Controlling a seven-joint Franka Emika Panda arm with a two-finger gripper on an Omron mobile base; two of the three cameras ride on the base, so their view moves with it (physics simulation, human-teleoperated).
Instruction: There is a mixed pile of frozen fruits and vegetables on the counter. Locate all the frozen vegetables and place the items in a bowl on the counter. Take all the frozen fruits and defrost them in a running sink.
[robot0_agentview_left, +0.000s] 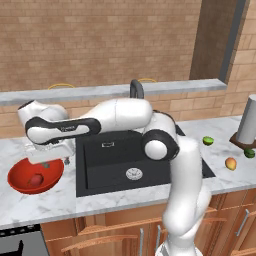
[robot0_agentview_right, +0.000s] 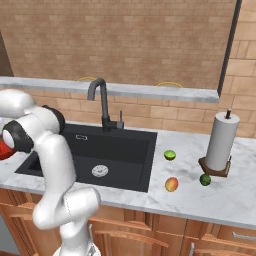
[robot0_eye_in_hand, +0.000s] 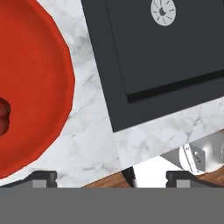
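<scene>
Gripper (robot0_eye_in_hand: 110, 177) jaws wide apart, holding nothing, above counter (robot0_eye_in_hand: 94, 131) between bowl (robot0_eye_in_hand: 39, 87) rim and sink (robot0_eye_in_hand: 175, 52); red piece (robot0_eye_in_hand: 3, 114) cut off.

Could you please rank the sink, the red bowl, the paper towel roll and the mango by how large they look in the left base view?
1. Sink, clearly largest.
2. Red bowl.
3. Paper towel roll, cut off by the frame edge, so its rank against the bowl is unsure.
4. Mango, smallest.

red piece (robot0_agentview_left: 35, 180) in glossy red bowl (robot0_agentview_left: 20, 184)
</scene>
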